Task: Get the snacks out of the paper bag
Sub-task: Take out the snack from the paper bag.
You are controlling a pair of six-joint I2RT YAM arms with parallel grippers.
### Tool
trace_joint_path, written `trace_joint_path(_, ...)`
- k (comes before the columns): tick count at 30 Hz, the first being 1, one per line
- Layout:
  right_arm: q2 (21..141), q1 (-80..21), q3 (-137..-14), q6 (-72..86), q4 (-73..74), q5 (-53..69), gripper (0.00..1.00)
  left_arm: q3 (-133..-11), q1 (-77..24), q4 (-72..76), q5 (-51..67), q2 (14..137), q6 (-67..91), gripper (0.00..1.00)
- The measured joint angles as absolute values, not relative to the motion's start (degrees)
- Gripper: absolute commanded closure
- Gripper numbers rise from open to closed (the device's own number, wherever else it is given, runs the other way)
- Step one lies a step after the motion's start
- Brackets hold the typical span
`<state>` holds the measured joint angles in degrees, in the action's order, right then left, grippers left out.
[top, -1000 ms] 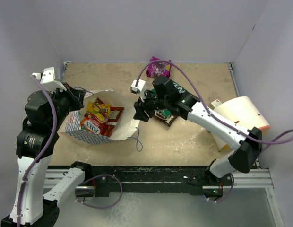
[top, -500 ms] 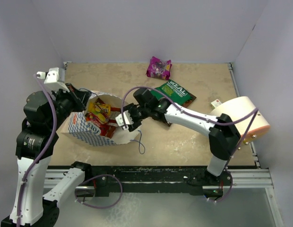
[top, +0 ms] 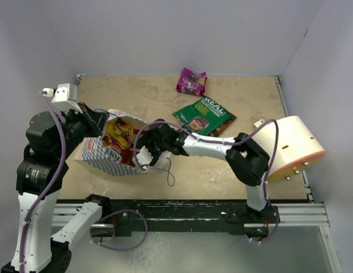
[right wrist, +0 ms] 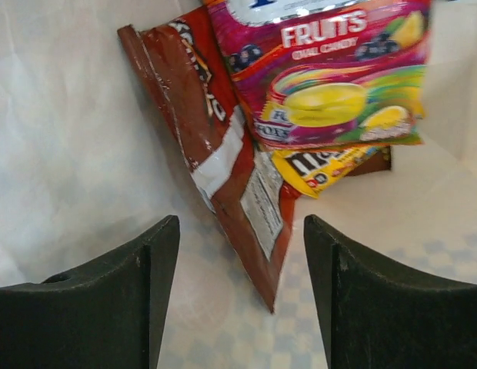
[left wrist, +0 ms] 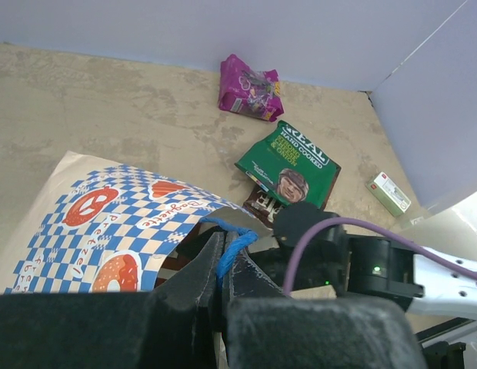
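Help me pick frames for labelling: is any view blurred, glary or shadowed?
Top external: even, soft light, all sharp, faint shadows only. Left wrist: green packet crisp, left gripper dark and soft-focus. Right wrist: inside the paper bag, light diffuse, Fruits packet slightly soft, right gripper silhouetted.

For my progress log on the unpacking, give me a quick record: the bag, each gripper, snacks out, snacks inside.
paper bag: on its side, mouth facing right in the top view
left gripper: shut on blue string handle
right gripper: open, inside the bag mouth
out of bag: purple packet, green packet, brown pouch partly under it, small pale green packet
inside bag: red-brown packet, Fruits packet, yellow M&M's packet
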<state>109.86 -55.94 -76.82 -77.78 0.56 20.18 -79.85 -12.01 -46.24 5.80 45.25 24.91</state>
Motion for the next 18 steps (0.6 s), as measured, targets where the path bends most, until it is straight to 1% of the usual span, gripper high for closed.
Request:
trace_joint_path(7, 117.51, -56.62, -79.15, -80.40, -2.28, 17.41, 0.36, -81.62, -12.01, -48.01, 5.74, 45.78, 24.93, 1.00)
trace_joint_path(9, 118.50, -56.99, -79.18, -80.77, -4.56, 16.19, 0.40, -81.95, -12.01, -48.31, 5.52, 45.91, 24.93, 1.00)
trace_joint_path(10, 119.02, -57.23, -79.18, -80.77, -6.37, 15.70, 0.44, -82.04, -12.01, -48.51, 5.37, 45.98, 24.93, 1.00)
trace_joint_path(11, 119.59, -57.43, -79.18, -80.71, -8.14, 15.35, 0.52, -82.06, -12.01, -48.71, 5.23, 46.02, 24.93, 1.00)
trace_joint_path(13, 120.29, -57.76, -79.18, -79.90, -11.18, 14.41, 0.77, -82.08, -12.01, -48.97, 4.99, 46.11, 24.91, 1.00)
trace_joint_path(14, 120.66, -57.82, -79.35, -79.20, -12.67, 14.26, 0.88, -82.08, -12.01, -49.01, 4.75, 46.13, 24.91, 1.00)
trace_joint_path(15, 120.92, -57.84, -79.61, -78.54, -13.69, 13.96, 0.97, -82.08, -12.01, -49.04, 4.51, 46.17, 24.91, 1.00)
trace_joint_path(16, 121.36, -57.87, -80.05, -77.23, -15.05, 13.61, 1.00, -82.08, -12.01, -49.06, 4.27, 46.22, 24.91, 1.00)
trace_joint_path(18, 121.67, -57.93, -81.23, -74.67, -16.53, 12.91, 1.00, -82.08, -12.01, -49.43, 3.53, 46.26, 24.86, 1.00)
